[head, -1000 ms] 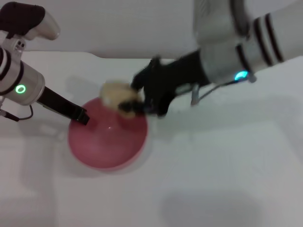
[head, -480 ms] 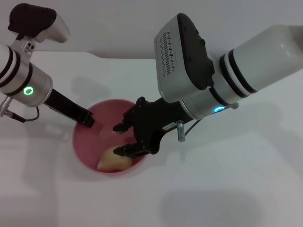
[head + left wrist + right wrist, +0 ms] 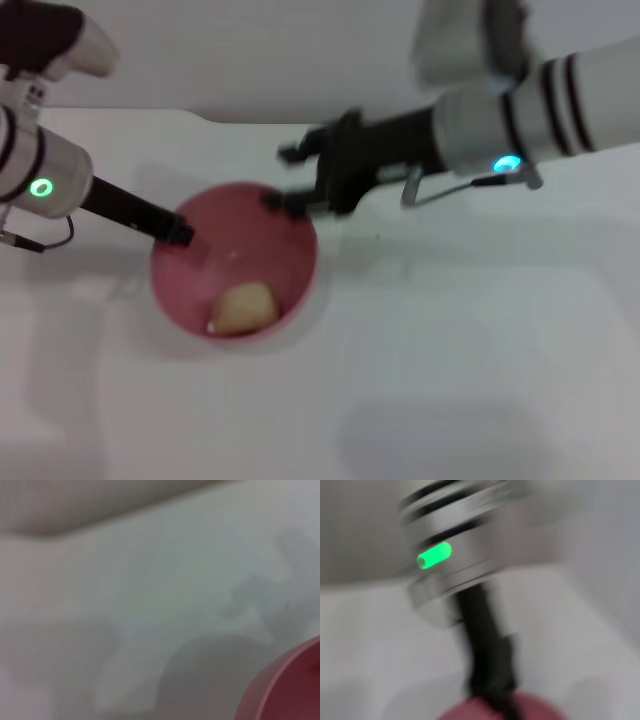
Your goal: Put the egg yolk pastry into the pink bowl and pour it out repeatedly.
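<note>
The pink bowl (image 3: 283, 240) is held upright above the white table in the head view. Inside it, against the near wall, lies the pale beige egg yolk pastry (image 3: 243, 308). My left gripper (image 3: 180, 232) is clamped on the bowl's left rim. Over the bowl's far right edge my right gripper (image 3: 286, 178) hovers open, with nothing between its fingers. A slice of the pink bowl (image 3: 287, 687) shows in the left wrist view. The right wrist view looks at the left arm's green light (image 3: 434, 555), the left gripper's black finger (image 3: 487, 665) and the pink bowl's rim (image 3: 470, 710).
The white table (image 3: 450, 350) spreads out to the right of the bowl and in front of it. Its far edge (image 3: 250, 120) meets a pale wall behind both arms.
The right gripper carried the pastry over the bowl, let it drop inside, then drew back up to the far right rim. The left gripper stayed on the bowl's rim.
</note>
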